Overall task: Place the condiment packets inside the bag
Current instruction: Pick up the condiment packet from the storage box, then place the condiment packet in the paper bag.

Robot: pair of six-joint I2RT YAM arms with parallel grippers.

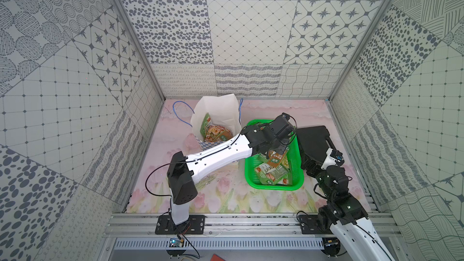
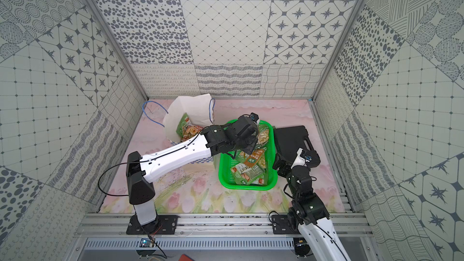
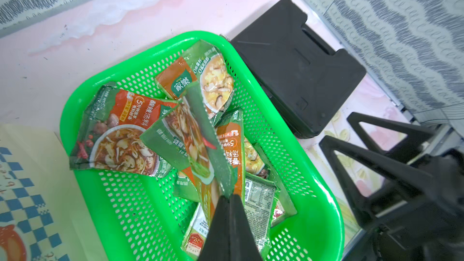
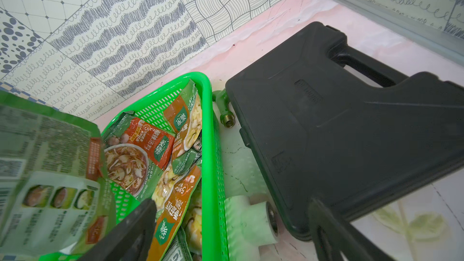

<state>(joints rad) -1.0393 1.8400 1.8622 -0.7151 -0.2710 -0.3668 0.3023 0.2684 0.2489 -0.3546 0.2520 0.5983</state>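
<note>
My left gripper is shut on the edge of one green condiment packet, which hangs tilted just above the pile. Several more condiment packets lie in the green mesh basket, green and orange with soup photos. The white bag with the blue checkered band stands open at the back left, and packets show inside it. My right gripper stands open beside the basket's right wall with nothing between its fingers. One of its fingers reaches over the basket rim.
A black plastic case lies right of the basket against the right wall. A white pipe fitting and a small green tap piece sit between basket and case. The bag's blue cord handles hang outward.
</note>
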